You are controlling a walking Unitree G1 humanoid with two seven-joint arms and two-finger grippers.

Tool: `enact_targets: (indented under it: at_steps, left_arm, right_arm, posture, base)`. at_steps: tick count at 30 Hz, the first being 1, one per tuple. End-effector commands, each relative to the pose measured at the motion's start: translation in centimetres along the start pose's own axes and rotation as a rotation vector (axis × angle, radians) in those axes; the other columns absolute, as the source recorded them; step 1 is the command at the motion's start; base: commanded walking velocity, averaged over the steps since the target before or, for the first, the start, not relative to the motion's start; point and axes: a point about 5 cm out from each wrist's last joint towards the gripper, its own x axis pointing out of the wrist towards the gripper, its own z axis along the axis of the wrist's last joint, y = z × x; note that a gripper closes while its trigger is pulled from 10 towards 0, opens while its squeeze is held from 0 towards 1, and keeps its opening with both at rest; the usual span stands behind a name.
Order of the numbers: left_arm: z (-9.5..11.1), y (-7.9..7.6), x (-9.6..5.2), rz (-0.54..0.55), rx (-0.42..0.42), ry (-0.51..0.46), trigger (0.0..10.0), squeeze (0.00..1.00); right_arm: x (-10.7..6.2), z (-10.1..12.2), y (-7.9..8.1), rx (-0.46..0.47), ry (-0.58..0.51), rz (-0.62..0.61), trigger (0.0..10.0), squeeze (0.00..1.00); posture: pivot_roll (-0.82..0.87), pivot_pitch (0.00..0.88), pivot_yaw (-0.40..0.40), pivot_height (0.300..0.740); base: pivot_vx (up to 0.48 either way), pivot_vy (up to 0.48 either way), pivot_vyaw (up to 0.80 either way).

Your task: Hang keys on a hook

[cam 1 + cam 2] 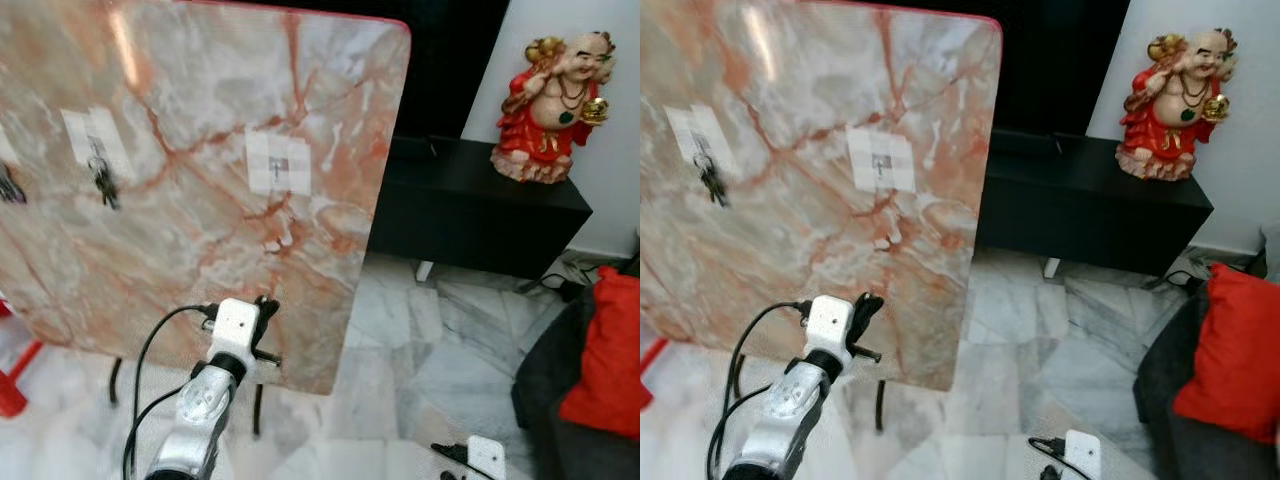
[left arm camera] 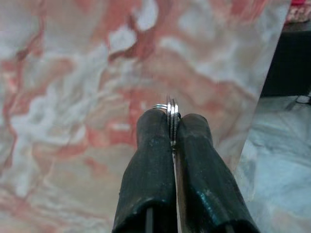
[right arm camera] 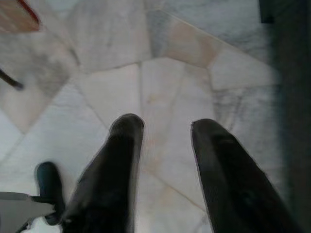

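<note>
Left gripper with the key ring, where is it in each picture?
Left eye view: left gripper, low, left of centre, before the marble board.
Right eye view: low left.
Left wrist view: bottom centre, pinching the key ring.
Right wrist view: right gripper over floor.
Shared landmark: the marble board.

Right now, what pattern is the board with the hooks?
Pink-and-white marble veining on the board, clearest in the left eye view.

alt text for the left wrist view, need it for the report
The left gripper, jaws shut on a silver key ring that pokes out edge-on between its two black fingers, faces a tilted pink-and-white marble board close ahead. Past the board's edge, pale marble floor and part of a black cabinet show.
</note>
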Motion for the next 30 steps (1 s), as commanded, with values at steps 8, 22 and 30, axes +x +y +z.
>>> enact_targets:
  at_steps: [8,22,30]
  left_arm:
    - [0.8,-0.1,0.6,0.037,0.018,-0.03,10.0,0.0]
    - [2.7,0.7,1.2,0.132,0.086,-0.105,10.0,0.0]
    - [4.0,1.3,1.0,0.218,0.097,-0.192,10.0,0.0]
  right_arm:
    - [-0.1,-0.2,-0.8,-0.018,0.003,-0.024,10.0,0.0]
    - [-0.1,-0.4,-0.7,0.012,0.007,-0.013,10.0,0.0]
    - [-0.1,-0.3,-0.7,0.008,0.005,-0.006,10.0,0.0]
  posture:
    - [0.07,0.0,-0.104,0.74]
    - [0.07,0.0,-0.108,0.74]
    - [0.07,0.0,-0.109,0.74]
  base:
    - [0.03,-0.375,0.8]
    - [0.0,-0.021,0.03]
    - [0.0,0.0,0.0]
